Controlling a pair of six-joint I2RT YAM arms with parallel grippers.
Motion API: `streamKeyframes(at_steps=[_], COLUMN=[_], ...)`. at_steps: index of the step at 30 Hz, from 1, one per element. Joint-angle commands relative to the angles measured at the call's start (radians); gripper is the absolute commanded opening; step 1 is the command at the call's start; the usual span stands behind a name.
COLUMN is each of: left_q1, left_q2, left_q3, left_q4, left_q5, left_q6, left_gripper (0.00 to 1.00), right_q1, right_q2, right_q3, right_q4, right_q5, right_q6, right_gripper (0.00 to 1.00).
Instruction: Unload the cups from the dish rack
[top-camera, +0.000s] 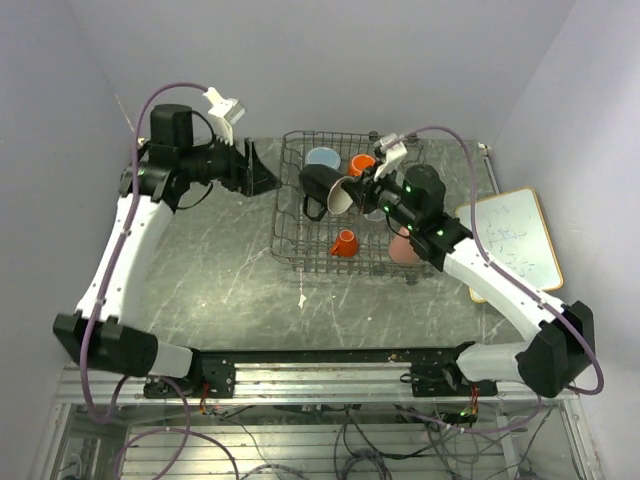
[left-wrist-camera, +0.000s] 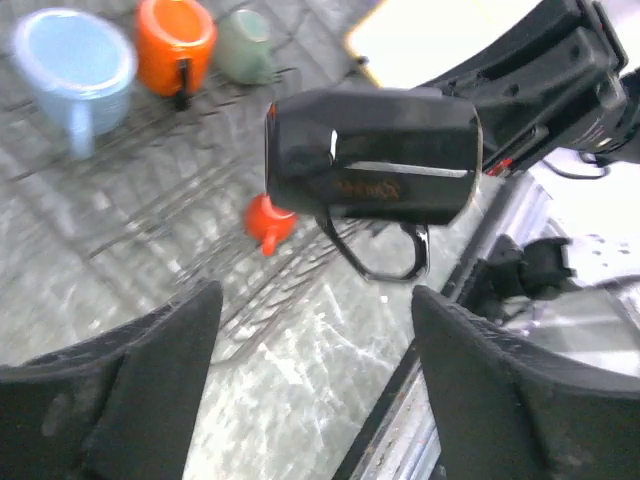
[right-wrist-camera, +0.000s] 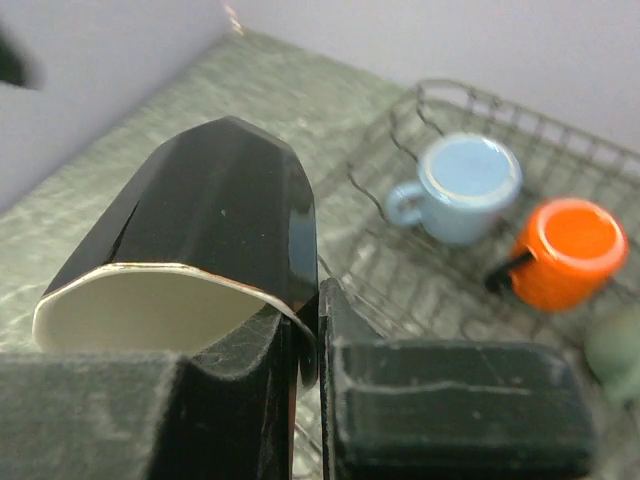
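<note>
One rim wall is all my right pincer (right-wrist-camera: 306, 305) grasps of the black mug (right-wrist-camera: 200, 205); its body hangs sideways ahead, so weight may twist it loose.

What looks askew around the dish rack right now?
The black mug hangs sideways over the dish rack, the right gripper pinching only its rim. The tiny orange cup seems tipped over; the light blue mug and orange mug stand upside down.
</note>
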Motion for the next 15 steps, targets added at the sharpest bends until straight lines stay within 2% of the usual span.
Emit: streamKeyframes(at_steps=[1,4,6,8,12,15], left_q1=[-0.005,-0.108,-0.173,-0.203,-0.214,-0.216], left_q2=[-0.160,-0.246,-0.249,-0.239,-0.240,-0.262], left_q3=[-0.033,-0.092,-0.095,-0.104,-0.154,-0.220], left_q4=[-0.118,-0.072,-0.093,-0.102,-0.088,-0.048], left_q5=[-0.326,-0.473,-0.559,-0.586,-0.609,-0.646], left_q6=[0.295,0.399,0.425,0.408,0.381,0.363], left_gripper=[0.98,1.00,1.00,1.00,0.95,0.86], right_q1=[0.025,0.077,0.106,0.131,0.203,0.232], right_q2=[0.096,0.234,0.330,0.428,0.525,0.550], right_q3=[0.221,0.399,0.504,0.602,0.739,0.790], right_q4=[-0.405,-0.614,-0.723,-0.819,-0.888,-0.909], right_q5=[0.279,0.415,0.445,0.445,0.466,0.461], right_q6=[0.094,0.186,0.256,0.312,0.353,0.386], right_gripper=[0.00,0.00,0.00,0.00,0.00,0.00])
